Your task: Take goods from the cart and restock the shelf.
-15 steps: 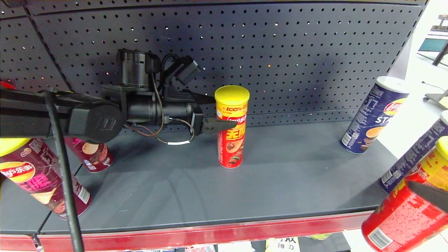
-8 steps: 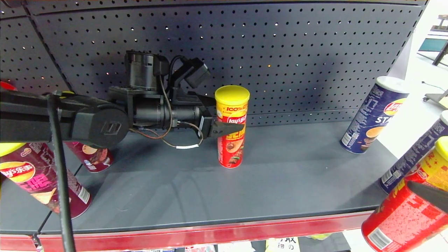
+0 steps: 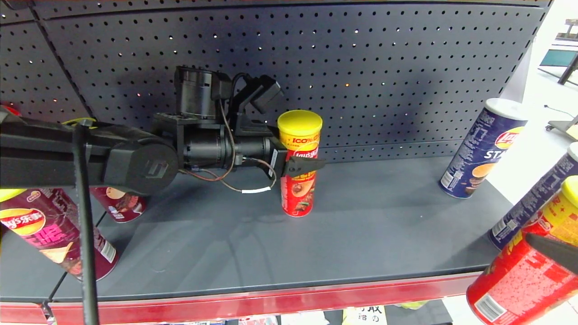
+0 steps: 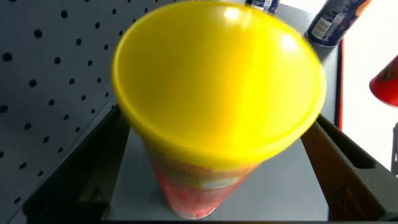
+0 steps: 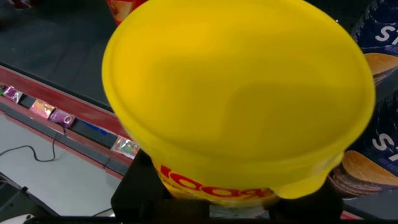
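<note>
A red chip can with a yellow lid point(image 3: 299, 162) stands upright on the dark grey shelf point(image 3: 361, 234), near the pegboard back. My left gripper point(image 3: 303, 157) comes in from the left and is open, one finger in front of the can and one behind it. In the left wrist view the fingers point(image 4: 348, 168) flank this can point(image 4: 217, 106) with gaps on both sides. At the lower right, off the shelf's front edge, my right gripper point(image 3: 546, 257) is shut on a second red can with a yellow lid point(image 3: 519, 280), whose lid point(image 5: 236, 106) sits close under the right wrist camera.
Two dark blue cans point(image 3: 483, 149) point(image 3: 533, 203) stand at the shelf's right end. Two maroon cans point(image 3: 45, 225) point(image 3: 119, 203) stand at the left, under my left arm. A red strip point(image 3: 271, 302) marks the shelf's front edge. Open shelf lies between the middle can and the blue ones.
My left gripper has slid to the right, so its fingers now reach further along the standing can. The can has stayed put and the right arm has kept still.
</note>
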`<state>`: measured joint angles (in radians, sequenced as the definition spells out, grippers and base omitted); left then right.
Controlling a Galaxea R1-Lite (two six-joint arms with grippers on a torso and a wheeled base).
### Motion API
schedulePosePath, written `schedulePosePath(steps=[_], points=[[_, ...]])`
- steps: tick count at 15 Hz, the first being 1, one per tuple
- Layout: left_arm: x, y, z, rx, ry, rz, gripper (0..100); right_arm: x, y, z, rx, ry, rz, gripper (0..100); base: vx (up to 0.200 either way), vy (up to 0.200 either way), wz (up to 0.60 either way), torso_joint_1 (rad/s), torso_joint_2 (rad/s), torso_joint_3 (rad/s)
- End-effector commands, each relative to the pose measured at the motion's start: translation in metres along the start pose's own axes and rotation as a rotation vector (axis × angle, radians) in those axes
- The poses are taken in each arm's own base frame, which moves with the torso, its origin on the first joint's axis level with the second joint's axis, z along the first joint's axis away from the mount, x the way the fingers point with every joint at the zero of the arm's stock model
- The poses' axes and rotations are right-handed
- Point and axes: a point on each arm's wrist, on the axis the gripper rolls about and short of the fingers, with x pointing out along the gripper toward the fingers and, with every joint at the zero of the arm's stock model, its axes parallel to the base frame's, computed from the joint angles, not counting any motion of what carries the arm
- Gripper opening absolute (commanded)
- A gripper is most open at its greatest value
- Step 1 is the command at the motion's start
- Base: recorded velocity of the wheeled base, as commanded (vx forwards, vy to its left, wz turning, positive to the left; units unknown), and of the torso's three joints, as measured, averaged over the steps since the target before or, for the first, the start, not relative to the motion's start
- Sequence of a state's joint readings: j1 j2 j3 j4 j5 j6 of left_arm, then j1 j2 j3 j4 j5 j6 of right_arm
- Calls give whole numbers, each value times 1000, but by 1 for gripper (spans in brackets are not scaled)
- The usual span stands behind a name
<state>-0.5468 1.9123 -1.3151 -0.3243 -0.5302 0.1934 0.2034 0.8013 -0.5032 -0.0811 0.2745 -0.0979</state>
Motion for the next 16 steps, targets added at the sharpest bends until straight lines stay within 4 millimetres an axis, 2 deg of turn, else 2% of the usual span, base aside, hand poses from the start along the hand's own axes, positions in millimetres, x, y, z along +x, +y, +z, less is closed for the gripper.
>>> schedulePosePath(steps=[1, 2, 6, 11, 16], points=[[4, 1, -3, 0, 6, -4, 100, 0, 0, 1, -1, -4, -1, 0, 0, 0, 0, 0, 0, 0], [4, 1, -3, 4, 6, -7, 0, 0, 0, 1, -2, -6, -1, 0, 0, 0, 0, 0, 0, 0], [0, -2, -1, 4, 1, -31, 0, 0, 0, 1, -4, -14, -2, 0, 0, 0, 0, 0, 0, 0], [-35, -25, -4, -15, 9, -125, 0, -1, 0, 3, -7, -23, -3, 0, 0, 0, 0, 0, 0, 0], [-46, -34, -12, 26, 5, -212, 0, -1, 0, 4, -8, -23, -3, 0, 0, 0, 0, 0, 0, 0]])
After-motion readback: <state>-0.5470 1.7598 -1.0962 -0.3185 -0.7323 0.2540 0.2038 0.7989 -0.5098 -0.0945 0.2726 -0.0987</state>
